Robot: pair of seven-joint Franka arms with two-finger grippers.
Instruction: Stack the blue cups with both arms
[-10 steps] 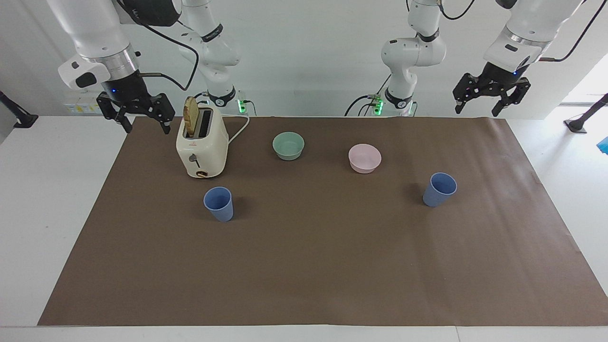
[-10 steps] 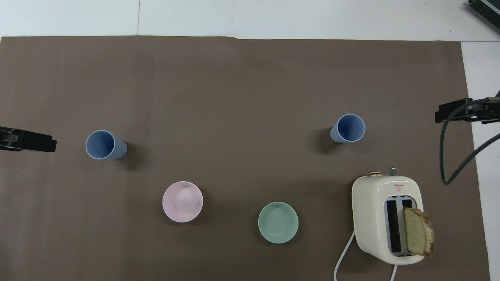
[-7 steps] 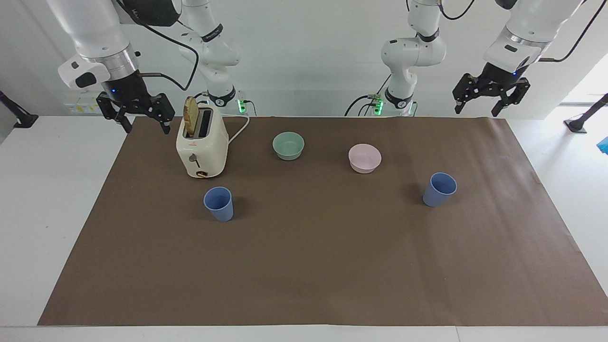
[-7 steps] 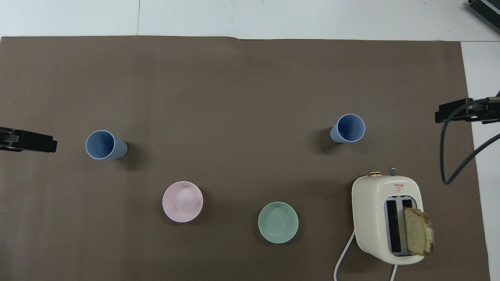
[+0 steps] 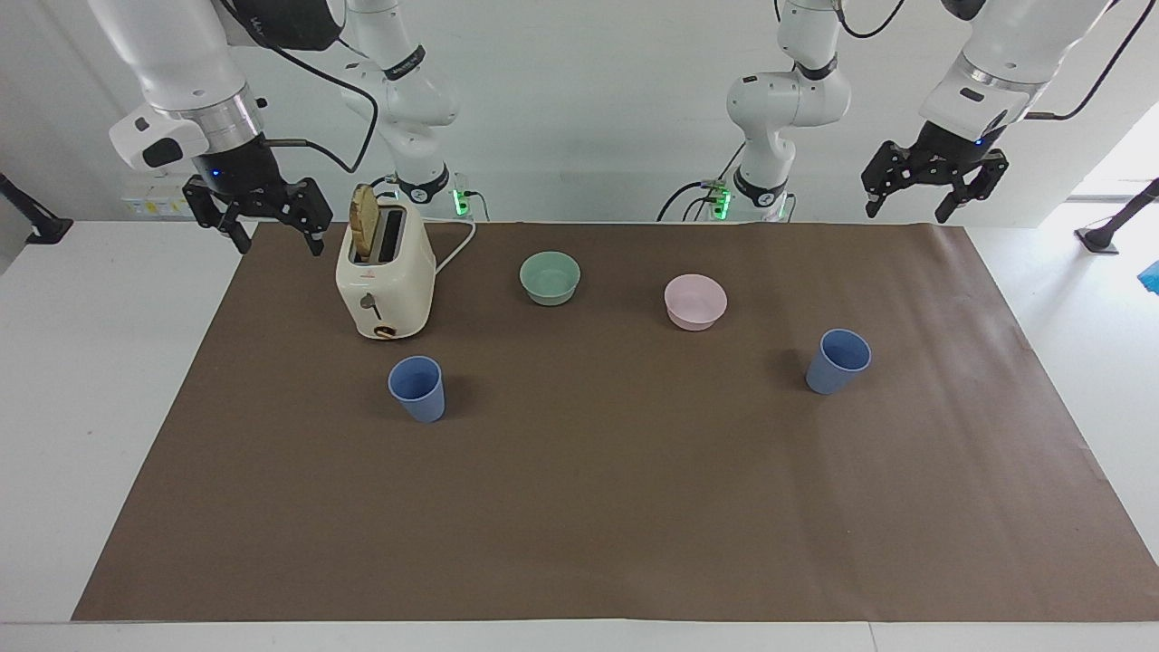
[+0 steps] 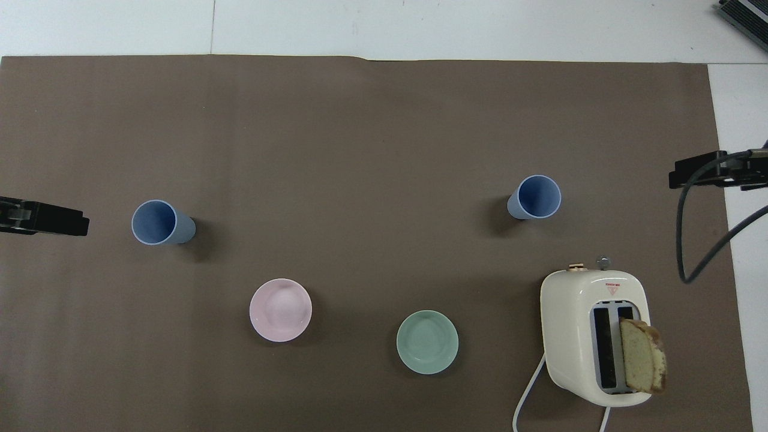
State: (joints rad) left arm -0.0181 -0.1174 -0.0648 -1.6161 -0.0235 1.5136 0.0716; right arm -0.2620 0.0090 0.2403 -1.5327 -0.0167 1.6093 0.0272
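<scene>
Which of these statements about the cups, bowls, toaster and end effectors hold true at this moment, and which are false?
1. Both blue cups, one toward the right arm's end and one toward the left arm's end, stand upright and apart on the brown mat. True.
2. The left end effector grips a cup. False: it hangs open in the air, holding nothing.
3. A slice of bread sticks up from the toaster. True.
4. The pink bowl sits inside the green bowl. False: they sit apart.
5. The right end effector is shut. False: it is open.
</scene>
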